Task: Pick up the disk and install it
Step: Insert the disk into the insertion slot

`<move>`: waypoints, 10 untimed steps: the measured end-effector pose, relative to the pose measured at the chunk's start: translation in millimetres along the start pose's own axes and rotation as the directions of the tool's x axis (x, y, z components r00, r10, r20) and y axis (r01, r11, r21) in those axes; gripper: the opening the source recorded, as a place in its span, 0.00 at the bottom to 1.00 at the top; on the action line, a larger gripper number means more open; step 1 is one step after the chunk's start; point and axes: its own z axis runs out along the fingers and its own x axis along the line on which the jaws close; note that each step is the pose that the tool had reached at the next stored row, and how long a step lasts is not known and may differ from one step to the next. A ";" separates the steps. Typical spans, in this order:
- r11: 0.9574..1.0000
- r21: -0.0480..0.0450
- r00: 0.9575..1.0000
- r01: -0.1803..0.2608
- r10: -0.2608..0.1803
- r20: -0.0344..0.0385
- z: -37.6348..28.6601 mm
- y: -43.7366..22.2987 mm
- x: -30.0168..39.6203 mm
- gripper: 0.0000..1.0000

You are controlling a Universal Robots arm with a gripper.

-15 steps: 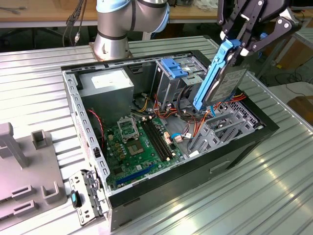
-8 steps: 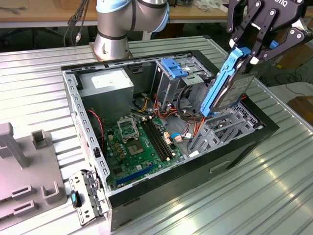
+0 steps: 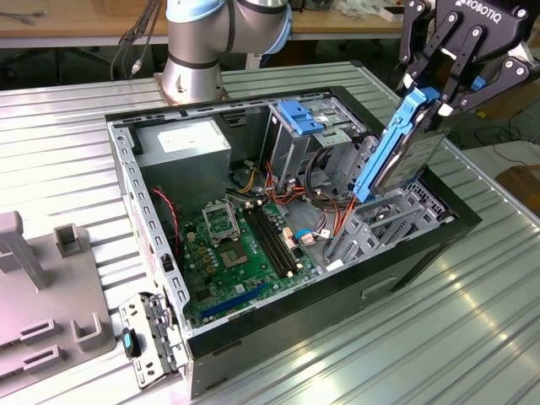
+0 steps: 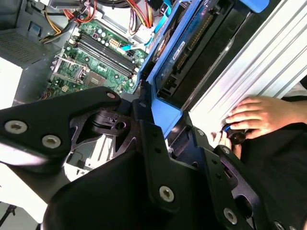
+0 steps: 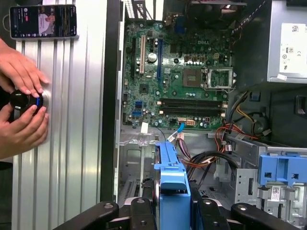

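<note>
An open desktop computer case (image 3: 135,169) lies on its side on a ribbed metal table (image 3: 67,143). Its side panel is off, probably so that the inside can be reached from above. A green motherboard (image 3: 245,245) faces upward, with a grey power-supply box (image 3: 186,143) at the far end of the case.

The robot arm's base (image 3: 202,51) stands behind the case. In the exterior view the arm's black gripper (image 3: 434,97) hangs over the case's corner at the exterior view's right, clenched on the upper end of the disk (image 3: 405,152). The disk is off the table and in the air. It stands on edge and leans, its lower end just above a grey metal drive bay (image 3: 396,215). One bright blue rail (image 3: 384,148) runs down the side facing the motherboard.

Holding the disk by its end seems to leave the rails and lower end free, and the lean seems meant to match the slant of the bay. The disk does not yet look seated.

In the first wrist view, the blue rail points down toward the bay between the two dark fingers (image 5: 139,213). Beside the case, a person's two hands (image 5: 21,72) rest around a small black knob (image 5: 21,99) on the table, near a phone (image 5: 43,21)
</note>
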 end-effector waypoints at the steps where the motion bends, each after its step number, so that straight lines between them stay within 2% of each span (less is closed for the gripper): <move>1: 1.000 0.000 1.000 -0.007 0.007 0.000 1.2 -0.6 0.1 0.36; 3: 0.999 -0.001 0.999 -0.049 0.049 -0.001 3.7 -0.7 0.2 0.36; 4: 0.999 -0.001 0.999 -0.055 0.055 -0.001 4.6 -1.9 0.4 0.36; 10: 0.999 -0.001 0.999 -0.033 0.033 -0.001 7.8 -6.7 2.0 0.36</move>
